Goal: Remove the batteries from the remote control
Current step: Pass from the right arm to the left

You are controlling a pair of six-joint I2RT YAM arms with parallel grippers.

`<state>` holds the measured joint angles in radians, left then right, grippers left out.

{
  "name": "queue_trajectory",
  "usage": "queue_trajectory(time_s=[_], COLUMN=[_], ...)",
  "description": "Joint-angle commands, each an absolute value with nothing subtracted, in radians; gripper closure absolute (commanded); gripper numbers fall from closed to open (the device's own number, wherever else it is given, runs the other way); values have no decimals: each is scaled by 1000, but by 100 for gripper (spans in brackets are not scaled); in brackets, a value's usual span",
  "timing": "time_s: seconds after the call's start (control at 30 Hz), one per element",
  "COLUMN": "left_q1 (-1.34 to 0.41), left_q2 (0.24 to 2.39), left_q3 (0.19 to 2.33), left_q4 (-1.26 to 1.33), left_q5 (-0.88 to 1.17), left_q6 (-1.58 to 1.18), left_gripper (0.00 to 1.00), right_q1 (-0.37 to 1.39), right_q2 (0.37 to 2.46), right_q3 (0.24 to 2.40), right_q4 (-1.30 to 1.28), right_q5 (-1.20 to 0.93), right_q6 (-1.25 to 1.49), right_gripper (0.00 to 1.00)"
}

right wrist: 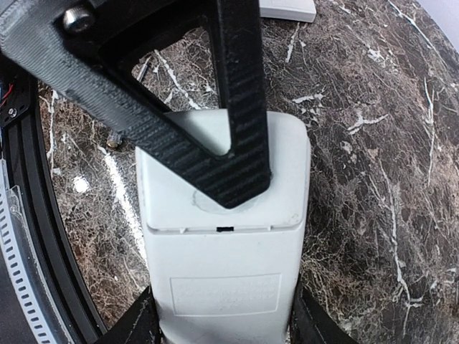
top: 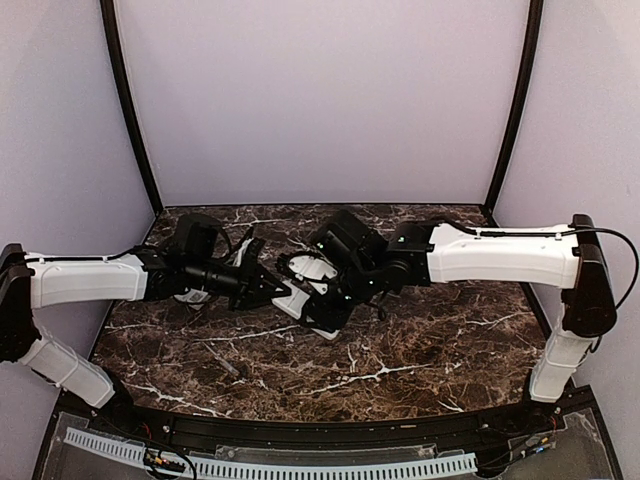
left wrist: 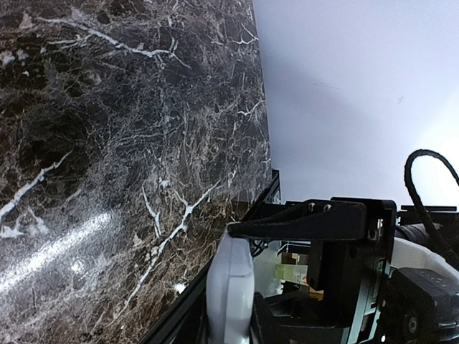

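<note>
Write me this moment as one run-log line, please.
right pincer: shut on remote | left pincer: one finger on battery cover | cover: not yet off

The desk (top: pixel 430 350) looks like polished stone, dark brown with white veins (it could equally be a printed laminate), and is glossy enough to throw back streaks of lamp light. The remote control (right wrist: pixel 222 258) is off-white plastic, smooth and satin, with a faint moulded rectangle on its back. The claw finger (right wrist: pixel 244 129) across it is matt black plastic, ribbed with fine layer lines like a printed part. A bright metal screw (right wrist: pixel 77 18) sits in its frame. The arm shells (top: pixel 500 255) are smooth white plastic with a soft sheen, and their joints (top: pixel 395 262) are matt black. The walls (top: pixel 320 100) are flat, matt and pale lilac. A black cable (left wrist: pixel 407 179) looks rubbery.
</note>
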<state>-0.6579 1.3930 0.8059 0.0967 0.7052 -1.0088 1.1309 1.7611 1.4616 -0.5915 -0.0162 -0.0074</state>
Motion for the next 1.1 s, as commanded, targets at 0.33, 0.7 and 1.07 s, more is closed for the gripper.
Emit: queue_trajectory(time_s=[0.33, 0.7, 1.07], left_q1=[-669, -666, -643], left_q2=[1386, 1259, 1047], left_q3=[778, 738, 655], left_q4=[202, 187, 229], left_q5=[726, 554, 410], left_q6=[-1060, -1033, -963], left_gripper=[100, 100, 100], right_q1=[1141, 1139, 1112], right_q2=[1739, 1630, 1443], right_q3=[1458, 1379, 1190], right_q4=[-547, -479, -147], right_q5=[42, 116, 125], right_q6=[29, 141, 555], right_gripper=[70, 7, 7])
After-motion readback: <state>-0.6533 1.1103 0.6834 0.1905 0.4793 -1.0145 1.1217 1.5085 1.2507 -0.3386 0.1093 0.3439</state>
